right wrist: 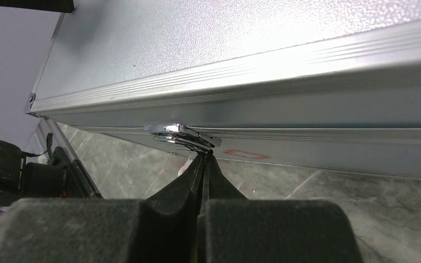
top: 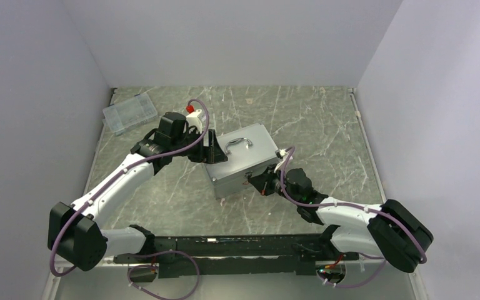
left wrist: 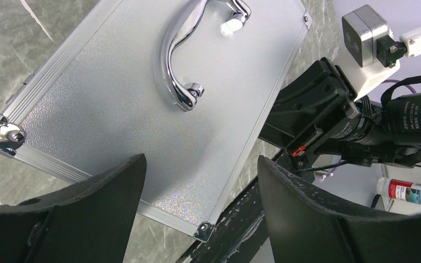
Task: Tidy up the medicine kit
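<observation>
The medicine kit (top: 242, 159), a silver-grey metal case, lies shut in the middle of the table with its chrome handle (top: 239, 142) on top. My left gripper (top: 215, 150) hovers at the case's left end, over the lid. In the left wrist view the left gripper (left wrist: 200, 164) is open and empty above the lid (left wrist: 142, 104) and one corner. My right gripper (top: 257, 182) is at the case's front side. In the right wrist view the right gripper (right wrist: 204, 155) is shut, its tips touching just under the chrome front latch (right wrist: 178, 131). A red label (right wrist: 244, 155) shows beside it.
A clear plastic compartment box (top: 129, 112) lies at the back left near the wall. A small white bottle with a red label (left wrist: 408, 190) shows past the right arm (left wrist: 329, 120) in the left wrist view. Walls close in the table on three sides.
</observation>
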Motion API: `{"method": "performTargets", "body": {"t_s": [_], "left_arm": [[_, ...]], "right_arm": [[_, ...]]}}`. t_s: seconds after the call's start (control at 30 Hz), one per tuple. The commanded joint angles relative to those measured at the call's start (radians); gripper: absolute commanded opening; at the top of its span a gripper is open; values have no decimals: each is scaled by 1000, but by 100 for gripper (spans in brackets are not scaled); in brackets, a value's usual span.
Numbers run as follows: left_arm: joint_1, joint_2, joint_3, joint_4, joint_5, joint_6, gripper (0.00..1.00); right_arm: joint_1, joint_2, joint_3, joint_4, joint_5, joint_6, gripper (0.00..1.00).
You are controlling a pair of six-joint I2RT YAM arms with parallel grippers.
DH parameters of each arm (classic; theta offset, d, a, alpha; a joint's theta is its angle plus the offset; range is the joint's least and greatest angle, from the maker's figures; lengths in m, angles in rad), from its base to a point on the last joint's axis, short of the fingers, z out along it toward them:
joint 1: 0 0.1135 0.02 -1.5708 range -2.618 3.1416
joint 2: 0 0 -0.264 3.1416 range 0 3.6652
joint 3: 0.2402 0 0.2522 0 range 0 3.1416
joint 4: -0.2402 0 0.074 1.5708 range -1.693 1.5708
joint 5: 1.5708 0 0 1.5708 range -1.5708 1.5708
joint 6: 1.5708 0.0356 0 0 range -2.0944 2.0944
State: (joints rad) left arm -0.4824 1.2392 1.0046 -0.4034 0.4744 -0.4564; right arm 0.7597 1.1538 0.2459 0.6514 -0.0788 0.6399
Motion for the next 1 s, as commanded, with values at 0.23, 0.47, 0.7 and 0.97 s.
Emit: {"method": "performTargets", "body": {"t_s": [0.23, 0.47, 0.7, 0.97], "left_arm": [[-7, -35, 15, -36, -5, 11, 81], [-6, -108, 38, -92, -51, 22, 82], [-6, -194, 39, -126, -99, 15, 85], [-6, -314, 17, -183, -172, 31, 91]], "right_arm": [[-1, -118, 54, -152, -48, -41, 12], [-2, -265, 66, -363, -37, -79, 49], [-6, -385, 147, -574, 2, -103, 74], [-5, -465, 285, -793, 4, -152, 97]]}}
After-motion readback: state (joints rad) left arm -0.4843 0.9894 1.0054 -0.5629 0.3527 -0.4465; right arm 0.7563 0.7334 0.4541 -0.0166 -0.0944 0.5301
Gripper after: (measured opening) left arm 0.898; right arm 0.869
